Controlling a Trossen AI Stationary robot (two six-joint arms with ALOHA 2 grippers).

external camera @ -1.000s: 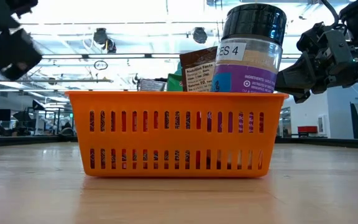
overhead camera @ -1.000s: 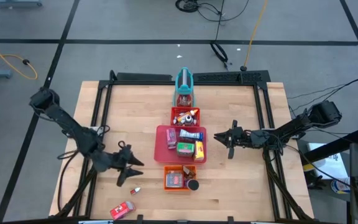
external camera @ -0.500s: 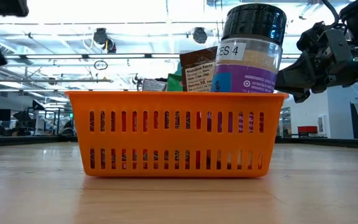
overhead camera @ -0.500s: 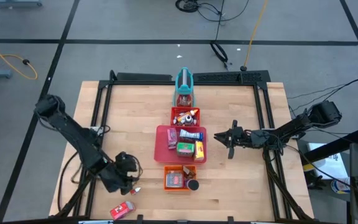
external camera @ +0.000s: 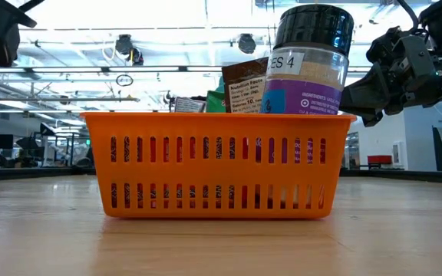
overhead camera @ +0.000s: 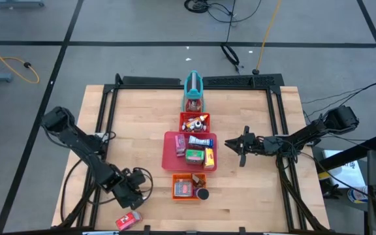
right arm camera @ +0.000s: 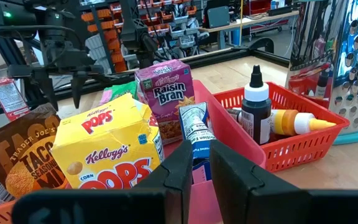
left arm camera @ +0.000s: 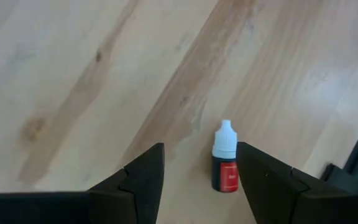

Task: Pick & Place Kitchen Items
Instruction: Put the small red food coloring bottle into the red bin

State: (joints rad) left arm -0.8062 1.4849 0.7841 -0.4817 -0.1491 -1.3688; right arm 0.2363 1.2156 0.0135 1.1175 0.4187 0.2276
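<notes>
My left gripper (overhead camera: 138,190) (left arm camera: 197,183) points down over the table's near left part, open. Its fingers stand on either side of a tiny bottle (left arm camera: 225,158) with a white cap and red label, lying on its side on the wood, untouched. A red box (overhead camera: 128,220) lies flat close to the near edge. My right gripper (overhead camera: 229,144) (right arm camera: 202,168) hovers shut at the right side of the red tray (overhead camera: 172,156), which holds a yellow box (right arm camera: 107,146), a pink-purple box (right arm camera: 166,99) and a blue-white box (right arm camera: 194,134). A dark-lidded can (external camera: 309,61) stands in the orange basket (external camera: 219,165).
A small red basket (overhead camera: 194,122) with little bottles (right arm camera: 255,102) sits beyond the red tray, and a teal stand (overhead camera: 194,88) is farther back. The orange basket (overhead camera: 189,187) sits just right of my left gripper. Bare wood lies on the left and right of the table.
My left gripper has moved toward the near edge and down, tipping to point at the table, and now stands over the tiny bottle. My right arm has kept still.
</notes>
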